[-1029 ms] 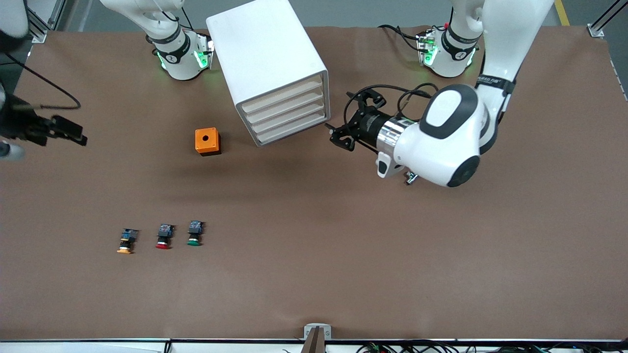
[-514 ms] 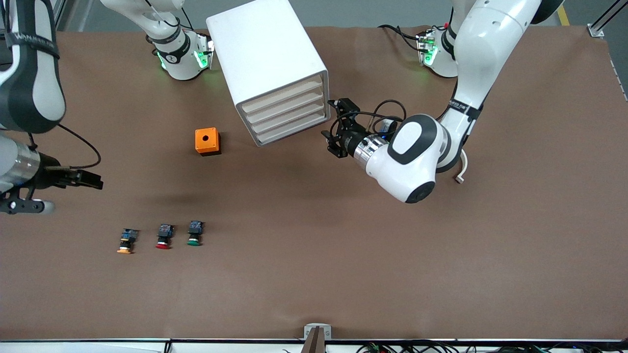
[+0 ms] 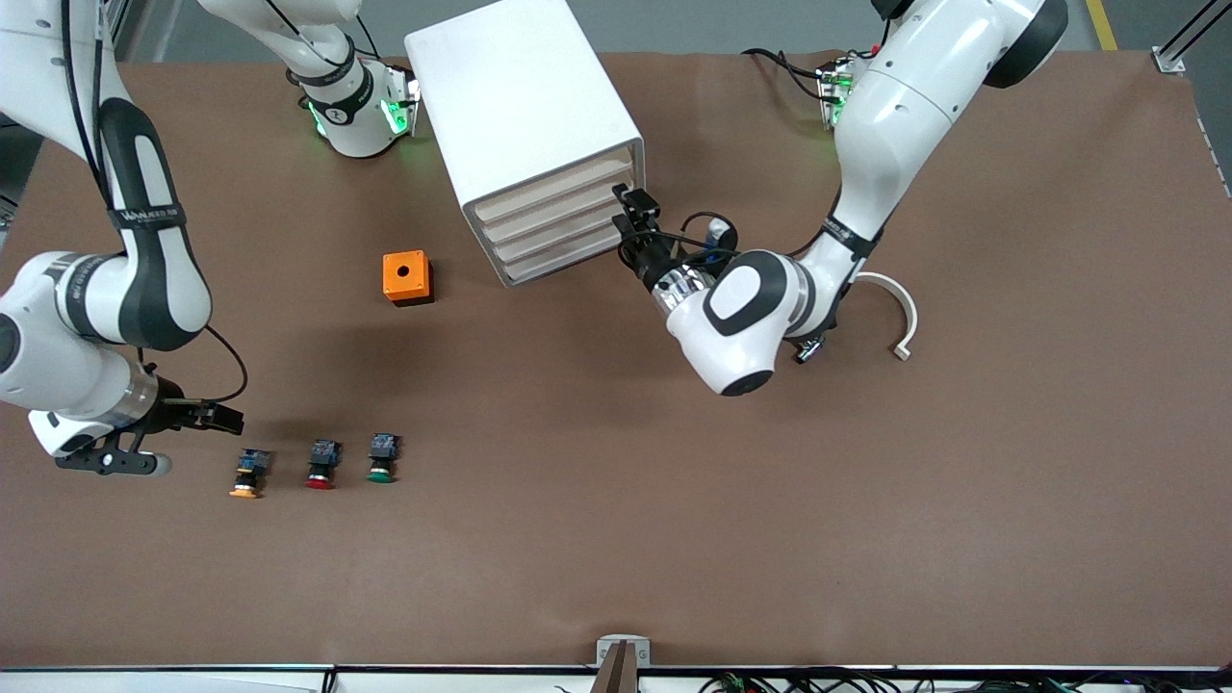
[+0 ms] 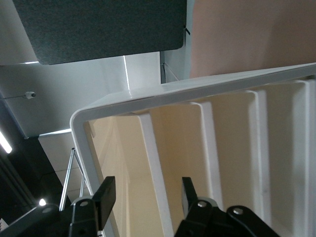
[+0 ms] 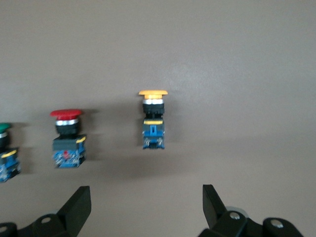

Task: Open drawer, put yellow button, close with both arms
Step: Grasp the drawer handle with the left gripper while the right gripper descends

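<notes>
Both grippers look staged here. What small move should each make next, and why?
Probably the left gripper, open at the cabinet's front, should ease onto the closed top drawer to grip its edge. The right gripper, open beside the yellow button, should lower around it.

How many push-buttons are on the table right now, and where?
3, in a row near the right arm's end of the table: the yellow button closest to that end and the open right gripper, the red button in the middle, then the green button. None appear hidden.
</notes>
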`<state>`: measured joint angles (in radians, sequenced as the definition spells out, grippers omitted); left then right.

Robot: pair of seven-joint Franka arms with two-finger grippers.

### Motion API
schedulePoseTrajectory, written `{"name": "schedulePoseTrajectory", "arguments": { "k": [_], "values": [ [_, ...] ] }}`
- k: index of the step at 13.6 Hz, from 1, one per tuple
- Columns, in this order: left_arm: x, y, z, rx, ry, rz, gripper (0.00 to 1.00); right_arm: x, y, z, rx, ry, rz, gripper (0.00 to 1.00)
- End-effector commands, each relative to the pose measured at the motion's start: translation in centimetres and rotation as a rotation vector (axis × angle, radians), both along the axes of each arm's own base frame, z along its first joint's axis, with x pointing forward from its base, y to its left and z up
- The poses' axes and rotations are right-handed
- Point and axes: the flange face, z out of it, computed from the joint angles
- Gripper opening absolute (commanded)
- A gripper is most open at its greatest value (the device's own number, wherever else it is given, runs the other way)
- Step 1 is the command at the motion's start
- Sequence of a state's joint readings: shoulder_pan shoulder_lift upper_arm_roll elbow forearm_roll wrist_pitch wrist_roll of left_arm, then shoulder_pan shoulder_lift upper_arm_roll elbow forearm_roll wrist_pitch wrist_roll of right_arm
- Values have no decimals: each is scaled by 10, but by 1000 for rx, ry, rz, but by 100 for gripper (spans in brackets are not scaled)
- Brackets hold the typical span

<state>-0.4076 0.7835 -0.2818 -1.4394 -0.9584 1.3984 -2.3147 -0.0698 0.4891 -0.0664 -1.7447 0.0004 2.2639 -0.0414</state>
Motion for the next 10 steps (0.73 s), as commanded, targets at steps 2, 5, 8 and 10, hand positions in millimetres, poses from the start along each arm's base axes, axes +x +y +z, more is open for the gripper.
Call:
{"name": "schedulePoseTrajectory", "arguments": {
  "k": [2,5,8,10],
  "values": [
    [-13,-14,-7,29,66,-20,53,7,-8,-39,1,-25,-11,100],
    [-24,-22,-14,52,88,-38,53,13,-7,-79,-5,-61,-2,100],
    [-32,-31,-17,42,112,-37,48,18,-6,-97,-5,-68,2,100],
    [-36,-33,-24,40,126,-40,41,20,-4,-106,-6,-77,6,100]
  ]
}}
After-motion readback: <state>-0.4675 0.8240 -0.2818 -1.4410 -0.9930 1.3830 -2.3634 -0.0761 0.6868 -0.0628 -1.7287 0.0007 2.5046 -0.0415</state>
